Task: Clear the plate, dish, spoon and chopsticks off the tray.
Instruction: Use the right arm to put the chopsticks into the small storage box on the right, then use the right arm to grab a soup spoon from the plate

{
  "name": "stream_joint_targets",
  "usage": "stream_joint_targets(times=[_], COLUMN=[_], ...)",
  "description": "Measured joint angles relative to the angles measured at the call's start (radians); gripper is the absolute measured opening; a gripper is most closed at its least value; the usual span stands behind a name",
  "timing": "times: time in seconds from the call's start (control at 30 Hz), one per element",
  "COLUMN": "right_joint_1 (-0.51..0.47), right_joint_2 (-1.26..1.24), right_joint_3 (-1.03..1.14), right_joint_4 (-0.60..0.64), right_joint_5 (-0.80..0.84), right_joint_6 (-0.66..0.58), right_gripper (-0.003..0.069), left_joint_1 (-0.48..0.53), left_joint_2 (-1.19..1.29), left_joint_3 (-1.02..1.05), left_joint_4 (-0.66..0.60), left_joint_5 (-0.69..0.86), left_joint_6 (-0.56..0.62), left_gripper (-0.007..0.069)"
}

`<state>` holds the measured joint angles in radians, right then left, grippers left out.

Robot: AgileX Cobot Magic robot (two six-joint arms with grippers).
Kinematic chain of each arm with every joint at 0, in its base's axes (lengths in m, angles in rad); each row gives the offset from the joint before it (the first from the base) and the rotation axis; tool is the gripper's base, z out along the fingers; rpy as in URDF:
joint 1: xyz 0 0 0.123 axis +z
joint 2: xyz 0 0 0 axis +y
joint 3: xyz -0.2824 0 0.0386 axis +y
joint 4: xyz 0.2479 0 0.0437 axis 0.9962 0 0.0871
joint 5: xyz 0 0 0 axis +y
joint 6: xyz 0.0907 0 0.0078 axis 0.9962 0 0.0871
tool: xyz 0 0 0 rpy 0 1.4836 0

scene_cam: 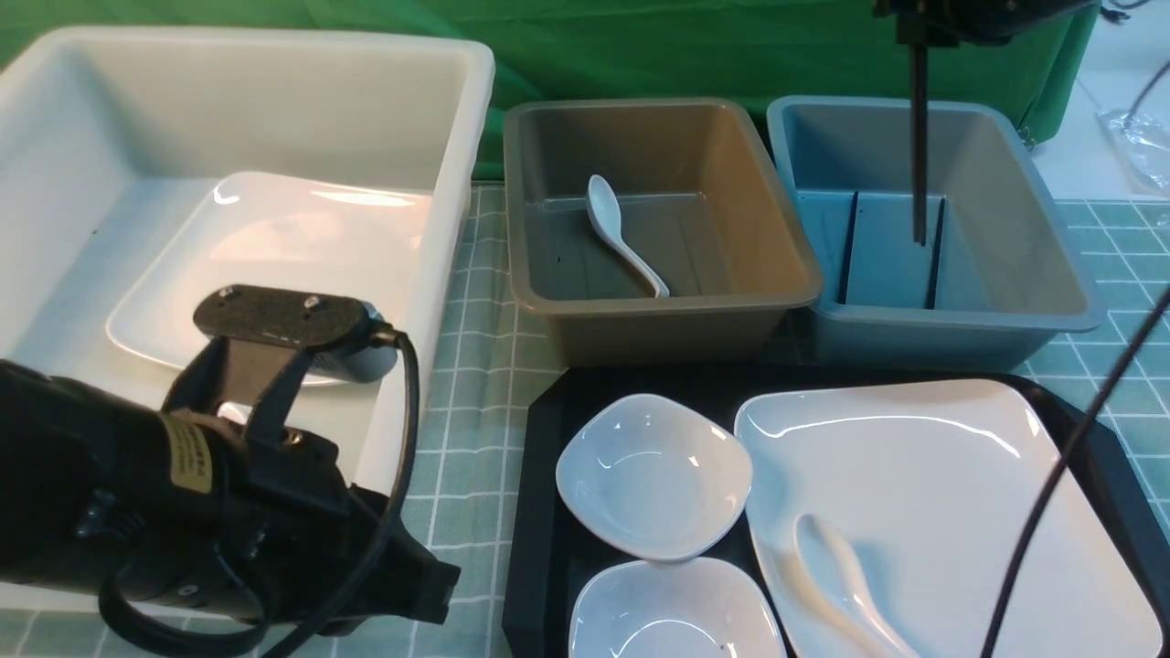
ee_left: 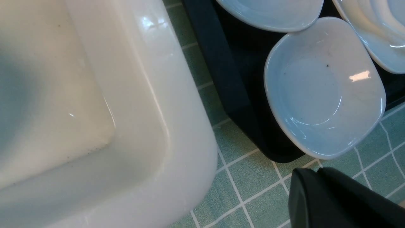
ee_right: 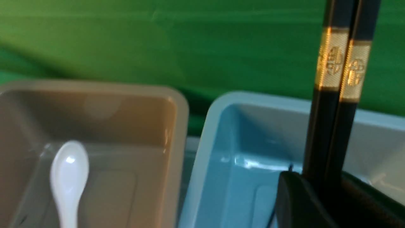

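The right claw is closed on a pair of black chopsticks, their gold bands standing clear of its fingers; in the front view their thin ends point down over the blue tub. The left claw is shut, its tips together with nothing between them, over the cloth near a corner of the tray.

The black tray has cut-off corners and a raised rim. On it lies a large white plate, with a white spoon resting on the plate. Two small white dishes sit beside the plate, one touching the other; the left wrist view shows one reaching over the tray's rim. A strip of cloth runs between the tray and the big white bin. The brown tub and the blue tub stand side by side just beyond the tray's far edge.

The brown tub holds another white spoon, leaning slantwise; two dark sticks lie apart in the blue tub. Another large white plate is in the bin.

A green checked cloth covers the bench, and a green curtain hangs behind the tubs.
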<state>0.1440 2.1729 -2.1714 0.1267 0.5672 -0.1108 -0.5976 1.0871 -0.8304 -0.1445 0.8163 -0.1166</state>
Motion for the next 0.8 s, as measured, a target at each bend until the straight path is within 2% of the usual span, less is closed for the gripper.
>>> stream_joint_targets(times=[0.23, 0.33, 0.37, 0.47, 0.57, 0.6, 0.63, 0.67, 0.7, 0.73, 0.8], right_joint_1=[0.000, -0.001, -0.001, -0.001, -0.001, -0.001, -0.001, -0.001, -0.001, -0.001, 0.001], right_joint_2=[0.096, 0.103, 0.103, 0.103, 0.093, 0.080, 0.075, 0.054, 0.024, 0.005, -0.093], right_joint_3=[-0.027, -0.029, -0.029, -0.038, -0.040, -0.046, -0.047, -0.049, -0.042, -0.029, 0.048], right_joint_4=[-0.083, -0.119, -0.127, -0.127, -0.127, -0.134, -0.134, -0.134, -0.134, -0.127, -0.111], right_joint_5=[0.072, 0.113, 0.133, 0.221, 0.317, 0.424, 0.450, 0.526, 0.563, 0.563, 0.563], right_joint_6=[0.001, 0.009, 0.020, 0.051, 0.069, 0.067, 0.062, 0.036, 0.017, 0.009, -0.008], right_gripper=[0.0159, 0.0255, 0.0323, 0.0469, 0.0500, 0.0465, 0.0435, 0.0361, 0.0244, 0.0170, 0.0074], left_joint_1=[0.000, 0.000, 0.000, 0.000, 0.000, 0.000, 0.000, 0.000, 0.000, 0.000, 0.000], left_joint_2=[0.000, 0.000, 0.000, 0.000, 0.000, 0.000, 0.000, 0.000, 0.000, 0.000, 0.000], left_joint_3=[0.000, 0.000, 0.000, 0.000, 0.000, 0.000, 0.000, 0.000, 0.000, 0.000, 0.000], left_joint_4=[-0.004, -0.004, -0.004, -0.004, -0.004, -0.004, -0.004, -0.004, -0.003, -0.003, -0.002], left_joint_5=[0.035, 0.035, 0.035, 0.034, 0.034, 0.034, 0.034, 0.034, 0.032, 0.030, 0.029], left_joint_6=[0.000, 0.000, 0.000, 0.000, 0.000, 0.000, 0.000, 0.000, 0.000, 0.000, 0.000], left_gripper=[0.0008, 0.0008, 0.0008, 0.0008, 0.0008, 0.0008, 0.0008, 0.0008, 0.0008, 0.0008, 0.0008])
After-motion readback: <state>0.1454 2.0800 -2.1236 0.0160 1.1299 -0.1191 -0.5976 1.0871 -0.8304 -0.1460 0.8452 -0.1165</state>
